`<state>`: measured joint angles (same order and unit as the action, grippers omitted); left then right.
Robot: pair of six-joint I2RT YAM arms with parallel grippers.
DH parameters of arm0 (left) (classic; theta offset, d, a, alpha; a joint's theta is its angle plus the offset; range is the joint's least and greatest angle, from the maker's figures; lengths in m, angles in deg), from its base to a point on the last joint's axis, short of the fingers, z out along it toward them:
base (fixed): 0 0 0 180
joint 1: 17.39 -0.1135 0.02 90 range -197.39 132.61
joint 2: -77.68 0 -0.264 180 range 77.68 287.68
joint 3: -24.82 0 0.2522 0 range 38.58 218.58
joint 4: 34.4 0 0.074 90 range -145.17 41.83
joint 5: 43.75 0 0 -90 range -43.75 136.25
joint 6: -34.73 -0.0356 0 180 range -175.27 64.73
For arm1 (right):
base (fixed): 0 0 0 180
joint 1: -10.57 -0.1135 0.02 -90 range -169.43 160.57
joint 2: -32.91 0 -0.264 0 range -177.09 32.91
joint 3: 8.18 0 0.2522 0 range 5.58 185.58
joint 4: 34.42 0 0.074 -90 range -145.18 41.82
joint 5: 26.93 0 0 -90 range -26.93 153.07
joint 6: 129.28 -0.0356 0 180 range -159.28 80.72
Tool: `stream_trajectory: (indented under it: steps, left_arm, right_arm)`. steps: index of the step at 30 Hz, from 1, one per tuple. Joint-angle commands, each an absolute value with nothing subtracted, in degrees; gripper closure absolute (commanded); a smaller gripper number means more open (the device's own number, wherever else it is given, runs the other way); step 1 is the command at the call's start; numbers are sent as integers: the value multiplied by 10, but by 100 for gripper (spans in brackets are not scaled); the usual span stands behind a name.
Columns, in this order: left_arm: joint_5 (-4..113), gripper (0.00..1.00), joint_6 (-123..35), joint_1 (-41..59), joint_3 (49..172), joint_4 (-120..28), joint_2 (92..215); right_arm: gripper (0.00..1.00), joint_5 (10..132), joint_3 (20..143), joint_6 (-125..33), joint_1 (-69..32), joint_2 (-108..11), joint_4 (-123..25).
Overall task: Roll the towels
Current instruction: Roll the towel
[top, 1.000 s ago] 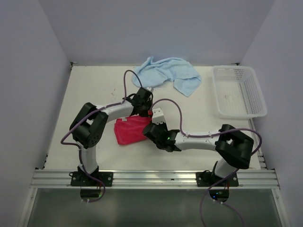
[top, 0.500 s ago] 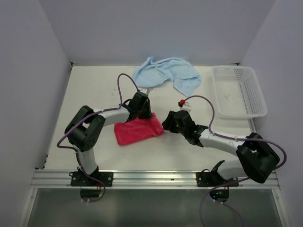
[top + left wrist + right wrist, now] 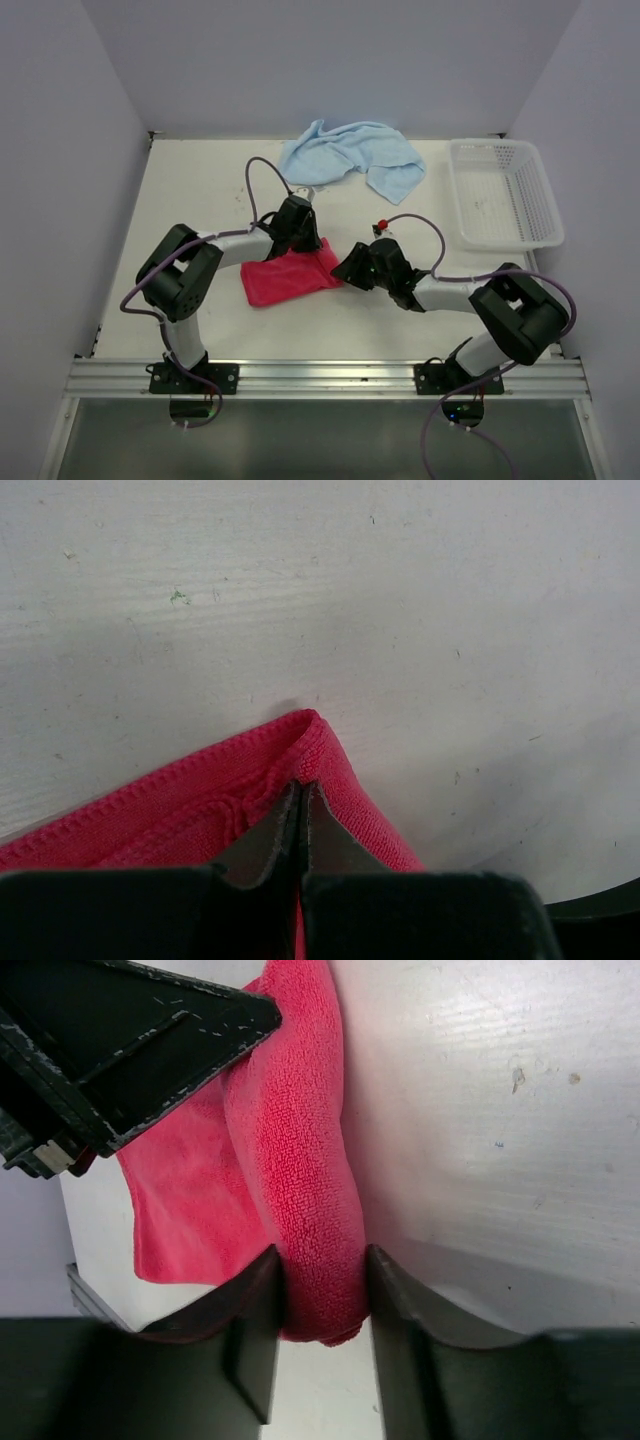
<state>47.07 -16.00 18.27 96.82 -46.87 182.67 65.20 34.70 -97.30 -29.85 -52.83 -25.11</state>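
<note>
The red-pink towel (image 3: 285,280) lies folded on the white table, between the two arms. My left gripper (image 3: 299,236) sits at its far edge, shut on the towel's corner (image 3: 330,755), with red cloth bunched round the closed fingers (image 3: 270,830). My right gripper (image 3: 346,269) is at the towel's right edge, its fingers closing on a thick rolled fold of the red towel (image 3: 300,1160). The left gripper's black finger (image 3: 150,1040) shows in the right wrist view. The light blue towel (image 3: 350,155) lies crumpled at the back of the table, apart from both grippers.
A white mesh basket (image 3: 505,195) stands at the back right. Purple cables loop over both arms. Grey walls close in the table on three sides, and a metal rail (image 3: 320,378) runs along the near edge.
My right gripper has turned and come down slightly, and is now closing on the towel's right edge. The left gripper has shifted slightly and stays on the far corner.
</note>
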Motion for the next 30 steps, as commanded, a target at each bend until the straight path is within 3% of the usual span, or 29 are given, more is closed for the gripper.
stream_trajectory:
  steps: [1,8,16,30]
  left_arm:
    - [437,100,-157,179,945,-491,1824]
    - [441,100,-155,176,948,-475,1820]
    - [460,100,-155,163,979,-504,1796]
    - [489,100,-156,130,1006,-522,1766]
  right_arm:
    - [63,670,341,-993,-295,-545,-202]
    - [100,638,359,-920,-299,-529,-255]
    - [100,434,428,-738,-377,-492,-417]
    - [100,161,542,-576,-552,-597,-494]
